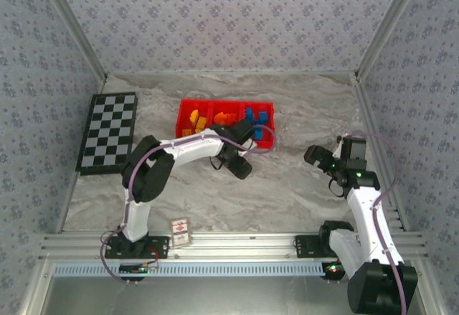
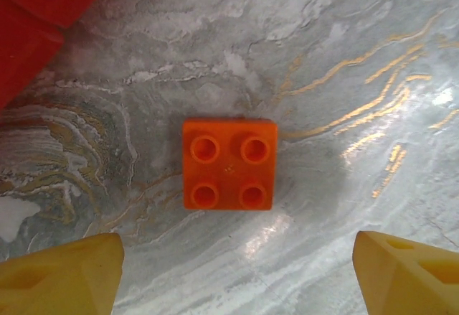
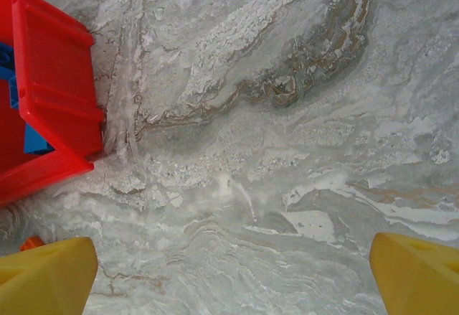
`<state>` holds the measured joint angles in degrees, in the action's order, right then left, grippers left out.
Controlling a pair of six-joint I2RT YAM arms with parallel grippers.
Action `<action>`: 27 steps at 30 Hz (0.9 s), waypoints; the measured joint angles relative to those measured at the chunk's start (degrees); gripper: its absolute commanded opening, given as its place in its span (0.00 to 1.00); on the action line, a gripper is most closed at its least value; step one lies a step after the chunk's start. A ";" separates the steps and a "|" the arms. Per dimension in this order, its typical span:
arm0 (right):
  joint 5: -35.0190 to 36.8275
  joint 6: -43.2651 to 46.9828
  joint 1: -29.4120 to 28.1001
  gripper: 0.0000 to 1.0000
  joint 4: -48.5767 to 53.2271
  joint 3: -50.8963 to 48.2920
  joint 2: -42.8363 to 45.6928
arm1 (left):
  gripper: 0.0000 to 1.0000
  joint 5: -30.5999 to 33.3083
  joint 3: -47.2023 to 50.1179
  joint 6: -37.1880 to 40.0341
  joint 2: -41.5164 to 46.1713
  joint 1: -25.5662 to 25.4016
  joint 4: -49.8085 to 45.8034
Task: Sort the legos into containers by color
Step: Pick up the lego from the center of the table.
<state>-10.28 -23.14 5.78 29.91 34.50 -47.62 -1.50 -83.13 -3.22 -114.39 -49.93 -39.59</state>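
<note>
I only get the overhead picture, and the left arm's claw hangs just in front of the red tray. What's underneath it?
Observer: An orange brick, square with four studs, lies flat on the table below the left gripper.
Operator: Is the claw holding it?
Observer: No. The yellow fingers stand wide apart, and the brick is clear of both.
Operator: And what does the right arm look down on?
Observer: The right gripper is open over marbled table, with a corner of the red tray off to one side and blue bricks inside it.
</note>
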 measured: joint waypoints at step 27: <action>0.61 -0.02 0.22 1.00 0.07 2.40 0.70 | 0.28 -0.85 -6.84 -0.35 -6.45 1.66 -1.92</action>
<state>-9.67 -23.16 6.00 29.98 36.91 -46.92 -2.35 -89.97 -3.57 -120.84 -48.27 -41.52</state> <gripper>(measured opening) 0.995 0.317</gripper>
